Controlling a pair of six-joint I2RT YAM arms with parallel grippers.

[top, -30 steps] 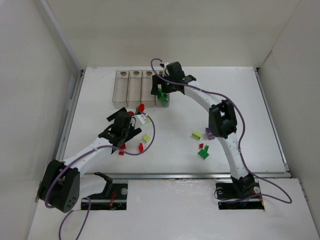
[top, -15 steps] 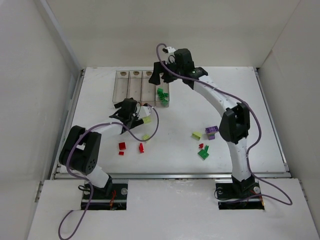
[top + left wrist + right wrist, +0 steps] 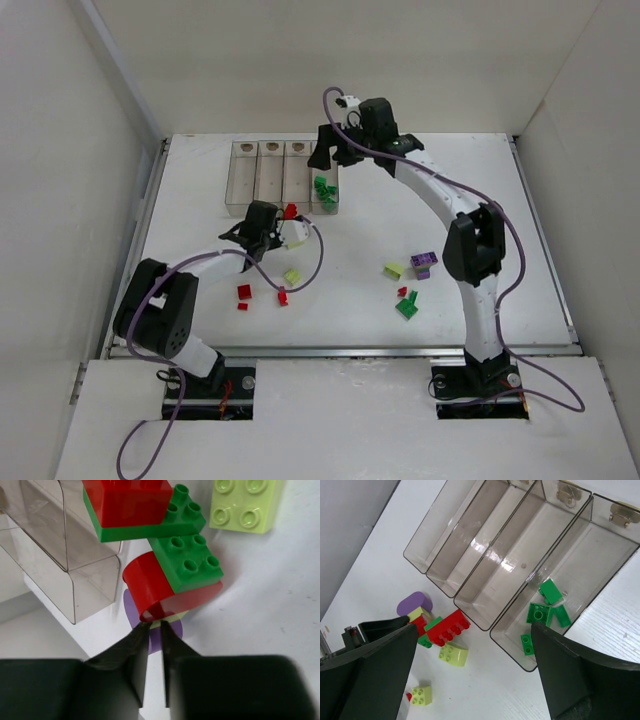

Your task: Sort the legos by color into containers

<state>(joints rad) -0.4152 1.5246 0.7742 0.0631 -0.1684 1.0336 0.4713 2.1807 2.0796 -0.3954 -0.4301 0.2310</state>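
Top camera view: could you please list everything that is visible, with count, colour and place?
Bins: four, clear, joined in a row, far left of the table.
Green bricks: about four, green, in the right-end bin.
Pile of bricks: one, red, green, purple and pale yellow-green, at the bins' near end.
Red bricks: three, red, near left.
Pale brick: one, yellow-green, beside those.
Right group: about five, green, red, purple, pale yellow, right half.
Table: one, white.
Left gripper: shut, at the pile.
Right gripper: open, above the bins.
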